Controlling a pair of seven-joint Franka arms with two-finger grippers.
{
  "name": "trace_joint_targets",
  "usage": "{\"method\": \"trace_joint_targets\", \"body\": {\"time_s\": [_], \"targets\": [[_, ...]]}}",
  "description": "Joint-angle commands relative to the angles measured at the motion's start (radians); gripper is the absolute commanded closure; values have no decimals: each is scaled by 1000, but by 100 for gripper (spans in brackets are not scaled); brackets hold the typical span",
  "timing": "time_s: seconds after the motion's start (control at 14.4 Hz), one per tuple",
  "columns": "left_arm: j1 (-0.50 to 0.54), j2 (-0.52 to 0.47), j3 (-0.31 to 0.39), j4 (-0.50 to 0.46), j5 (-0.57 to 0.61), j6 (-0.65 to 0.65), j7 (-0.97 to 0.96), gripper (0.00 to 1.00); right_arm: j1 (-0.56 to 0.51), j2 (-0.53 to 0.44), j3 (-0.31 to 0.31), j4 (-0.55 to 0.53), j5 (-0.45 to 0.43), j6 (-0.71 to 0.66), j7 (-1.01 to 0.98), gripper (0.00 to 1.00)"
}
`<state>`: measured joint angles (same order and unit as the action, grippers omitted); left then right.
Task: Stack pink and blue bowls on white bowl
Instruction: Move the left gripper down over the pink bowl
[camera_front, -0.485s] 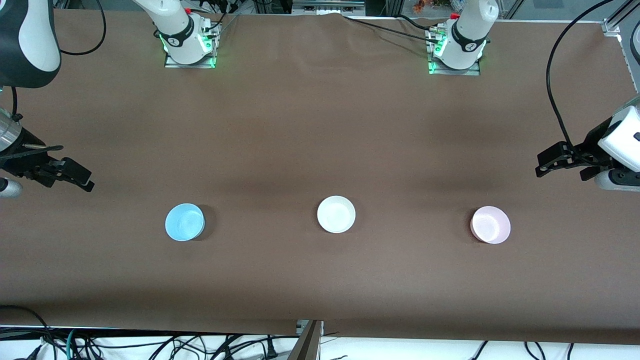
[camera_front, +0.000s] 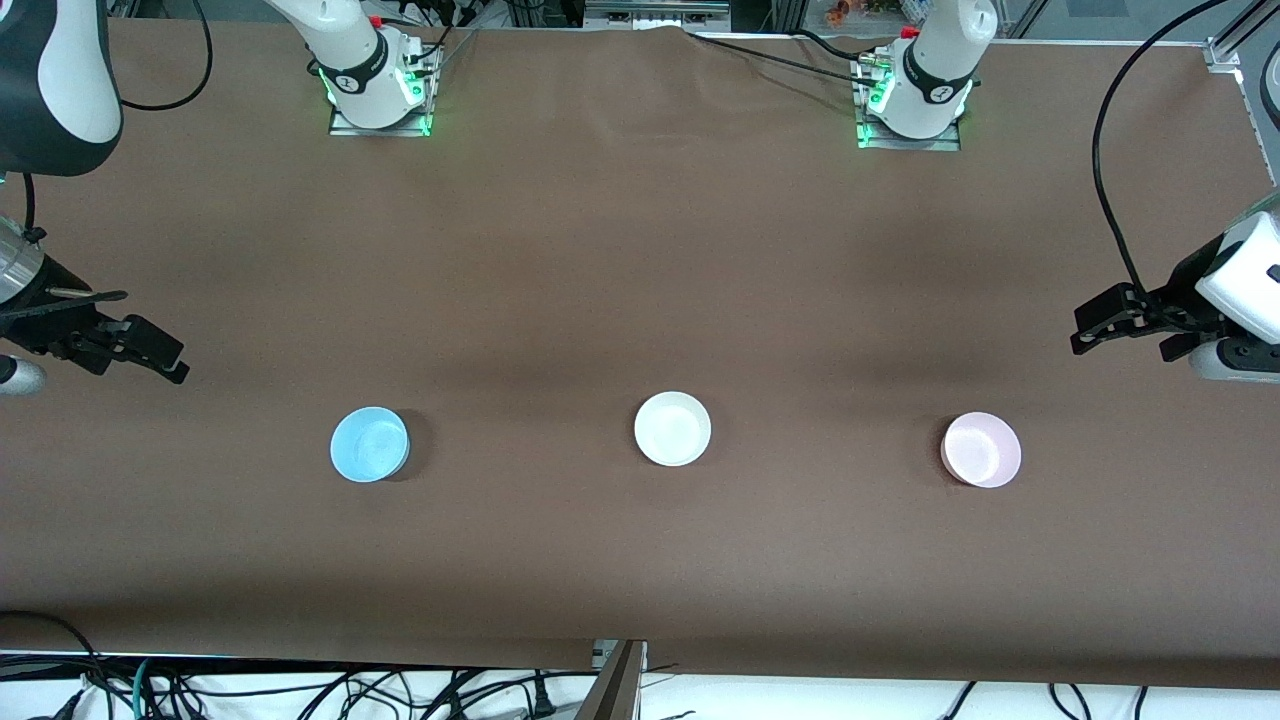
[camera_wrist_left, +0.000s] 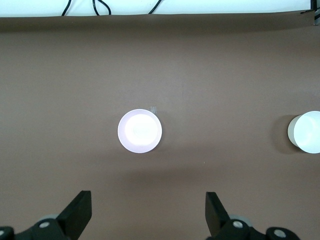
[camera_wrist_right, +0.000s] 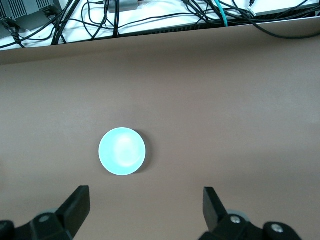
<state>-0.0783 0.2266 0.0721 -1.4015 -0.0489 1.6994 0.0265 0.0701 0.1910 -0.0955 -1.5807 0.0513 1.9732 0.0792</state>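
Observation:
Three small bowls stand in a row on the brown table. The white bowl (camera_front: 672, 428) (camera_wrist_left: 306, 132) is in the middle. The blue bowl (camera_front: 369, 444) (camera_wrist_right: 122, 151) sits toward the right arm's end, the pink bowl (camera_front: 981, 449) (camera_wrist_left: 140, 131) toward the left arm's end. My right gripper (camera_front: 160, 357) (camera_wrist_right: 145, 207) hangs open and empty above the table at its end, apart from the blue bowl. My left gripper (camera_front: 1100, 335) (camera_wrist_left: 148, 210) hangs open and empty at its own end, apart from the pink bowl.
The brown table cover (camera_front: 640, 250) spans most of the view. Both arm bases (camera_front: 380, 90) (camera_front: 915, 100) stand along the edge farthest from the front camera. Loose cables (camera_front: 300, 690) lie past the table's nearest edge.

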Motion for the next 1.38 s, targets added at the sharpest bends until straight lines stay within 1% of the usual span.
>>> {"method": "trace_joint_targets", "body": {"time_s": [0.0,0.14,0.28,0.55,0.69,0.97,1.04,1.11,1.18,1.32], "targets": [[21,59,-2,18,17,40,12,0,-1,-10,0,2,10,-14,-10,0],[35,124,-2,13,18,94,12,0,-1,-12,0,2,10,-14,-10,0],[73,186,-2,7,15,172,19,0,-1,-10,0,2,10,-16,-12,0],[120,325,-3,-13,7,334,101,0,0,-10,0,2,9,-14,-10,0],[132,368,-6,-54,6,416,105,0,0,-12,0,2,9,-16,-10,0],[134,427,-8,-134,4,535,104,0,0,-19,0,1,4,-19,-16,0],[132,435,-8,-151,4,555,104,0,0,-34,0,-7,4,-67,-16,0],[134,438,-8,-166,4,574,104,0,0,-47,5,-5,4,-158,-9,0],[134,448,-8,-171,4,586,104,0,2,-51,22,-2,7,-216,-9,0],[135,461,-8,-180,4,620,104,0,2,-70,36,-16,7,-255,-7,0]]}}
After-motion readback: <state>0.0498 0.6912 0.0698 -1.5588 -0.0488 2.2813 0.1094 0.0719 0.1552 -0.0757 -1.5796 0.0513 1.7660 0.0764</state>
